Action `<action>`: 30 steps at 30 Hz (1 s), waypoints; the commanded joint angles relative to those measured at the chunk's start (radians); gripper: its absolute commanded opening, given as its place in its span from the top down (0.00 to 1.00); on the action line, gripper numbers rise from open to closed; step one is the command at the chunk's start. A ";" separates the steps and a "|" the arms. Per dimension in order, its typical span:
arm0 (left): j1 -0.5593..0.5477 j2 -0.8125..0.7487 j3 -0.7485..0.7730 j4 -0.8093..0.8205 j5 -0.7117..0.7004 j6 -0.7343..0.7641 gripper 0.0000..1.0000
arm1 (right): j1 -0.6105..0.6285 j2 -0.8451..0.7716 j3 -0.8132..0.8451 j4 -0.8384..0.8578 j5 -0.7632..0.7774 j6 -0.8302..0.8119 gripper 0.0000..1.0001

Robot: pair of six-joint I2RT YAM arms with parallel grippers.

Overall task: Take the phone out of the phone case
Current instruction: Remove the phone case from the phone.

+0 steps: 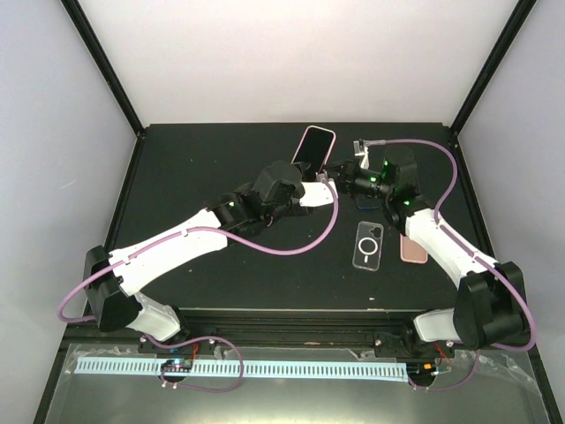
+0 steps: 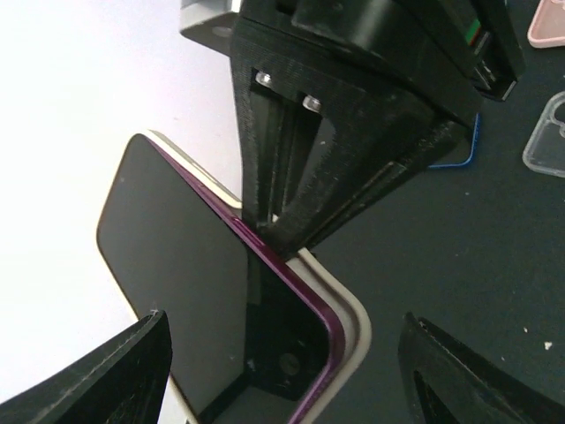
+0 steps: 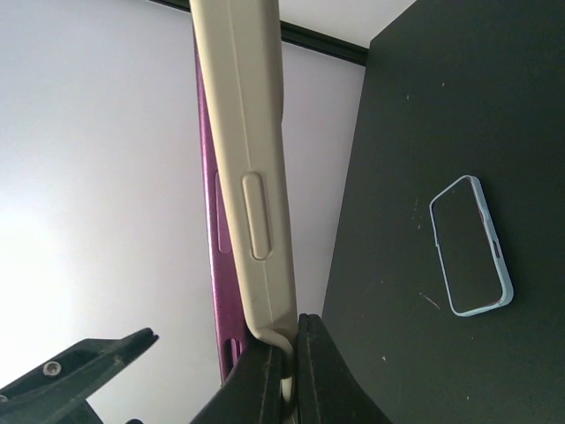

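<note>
The phone [image 2: 172,265] has a dark screen and a purple frame, and it sits in a beige phone case [image 2: 351,309]. Both are held tilted above the table [image 1: 221,177], towards the back [image 1: 313,146]. My right gripper [image 3: 296,329] is shut on the case's long side rim. In the right wrist view, the purple phone edge [image 3: 216,265] stands slightly apart from the beige case [image 3: 252,177]. My left gripper [image 2: 282,380] is open. Its fingers [image 2: 106,380] stand either side of the phone's lower corner, touching nothing.
A clear case with a ring [image 1: 368,245] and a pink case [image 1: 412,250] lie on the dark table right of centre. An empty light blue case [image 3: 470,245] lies beneath my right arm. White walls enclose the back and sides.
</note>
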 commanded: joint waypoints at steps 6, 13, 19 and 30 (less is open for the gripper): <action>-0.002 0.023 0.010 0.043 -0.087 0.020 0.31 | -0.002 -0.059 -0.002 0.097 -0.019 0.002 0.99; 0.005 0.029 0.007 0.089 -0.146 0.048 0.35 | -0.002 -0.057 -0.017 0.106 -0.025 -0.010 0.99; 0.005 0.029 0.007 0.106 -0.146 0.060 0.37 | -0.001 -0.055 -0.037 0.113 -0.017 -0.009 0.99; 0.008 -0.010 0.042 -0.038 0.073 -0.067 0.32 | -0.003 -0.047 -0.040 0.116 -0.004 -0.010 0.99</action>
